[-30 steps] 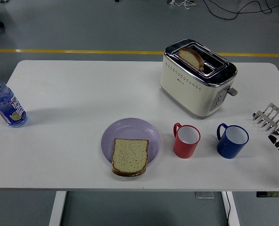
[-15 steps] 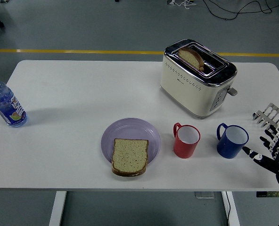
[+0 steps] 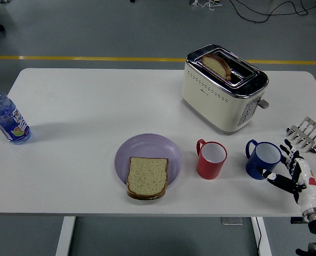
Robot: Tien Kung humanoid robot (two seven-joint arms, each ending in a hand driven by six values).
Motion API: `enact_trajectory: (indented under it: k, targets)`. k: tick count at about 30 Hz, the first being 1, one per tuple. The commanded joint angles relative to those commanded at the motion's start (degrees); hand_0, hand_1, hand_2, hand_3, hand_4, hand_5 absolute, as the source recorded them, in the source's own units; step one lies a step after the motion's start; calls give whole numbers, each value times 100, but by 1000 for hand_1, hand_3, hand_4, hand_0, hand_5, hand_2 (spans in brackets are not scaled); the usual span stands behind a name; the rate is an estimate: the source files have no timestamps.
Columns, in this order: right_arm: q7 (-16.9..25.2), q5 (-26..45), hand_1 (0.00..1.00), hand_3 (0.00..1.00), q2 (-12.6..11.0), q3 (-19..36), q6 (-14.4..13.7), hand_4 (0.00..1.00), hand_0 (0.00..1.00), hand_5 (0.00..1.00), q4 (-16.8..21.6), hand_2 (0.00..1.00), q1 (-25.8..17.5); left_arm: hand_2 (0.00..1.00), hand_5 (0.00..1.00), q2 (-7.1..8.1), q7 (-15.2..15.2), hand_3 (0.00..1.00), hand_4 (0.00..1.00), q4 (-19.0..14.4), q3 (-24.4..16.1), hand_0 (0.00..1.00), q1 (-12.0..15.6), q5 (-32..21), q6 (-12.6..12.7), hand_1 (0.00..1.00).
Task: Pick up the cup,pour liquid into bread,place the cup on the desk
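Right hand [image 3: 289,169] has come in from the lower right corner over the last second: a second ago only fingertips showed at the table's right edge, now the whole hand sits just beside the blue cup [image 3: 263,159], on its right side. Fingers [image 3: 286,151] spread, thumb reaching toward the cup's lower wall. We cannot tell whether the thumb tip touches; nothing is gripped. Cup has not shifted. We read this as the approach to the pick-up, grasp not yet made. Pouring and setting down all remain.

Left arm not seen.

Which cup the task means is unclear from the sentence; the hand's position points to the blue one. It stands upright near the table's front right, handle to its left, away from the hand.

Count on the white table [image 3: 94,106]:
- cups, two: blue, and a red cup [image 3: 211,159] just left of it, apart
- bread, two slices: one flat on the purple plate [image 3: 147,146], bread slice [image 3: 147,177] overhanging its near rim; one standing in the toaster [image 3: 223,87]
- plate, one
- toaster, one
- water bottle [image 3: 6,118], one, far left
- metal rack [image 3: 307,133], one, far right, behind the hand

Both cups look empty to us
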Motion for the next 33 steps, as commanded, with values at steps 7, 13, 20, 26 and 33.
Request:
enact_trajectory:
  k: [7, 13, 20, 26, 33]
  targets:
    - [118, 148, 868, 998, 75, -128, -61, 998, 939, 103, -305, 948, 191, 740, 998, -3, -2, 634, 398, -12, -77, 669, -39, 19, -17, 737]
    - [248, 345, 861, 998, 147, -216, -103, 998, 934, 103, -480, 946, 310, 740, 998, -12, 0, 633, 398, -15, -76, 669, -49, 18, -26, 738]
    - [378, 456, 857, 998, 235, -366, -202, 998, 931, 102, -728, 946, 556, 740, 998, -12, -14, 633, 398, -21, -71, 669, -78, 29, -19, 738]
    - [450, 523, 850, 997, 254, -491, -254, 998, 926, 107, -879, 943, 687, 739, 998, -16, -24, 634, 398, -23, -97, 669, -97, 24, -15, 738]
    - [517, 722, 850, 993, 220, -681, -302, 998, 926, 110, -1075, 941, 802, 740, 998, -22, -33, 633, 398, -22, -101, 669, -111, 30, -25, 737]
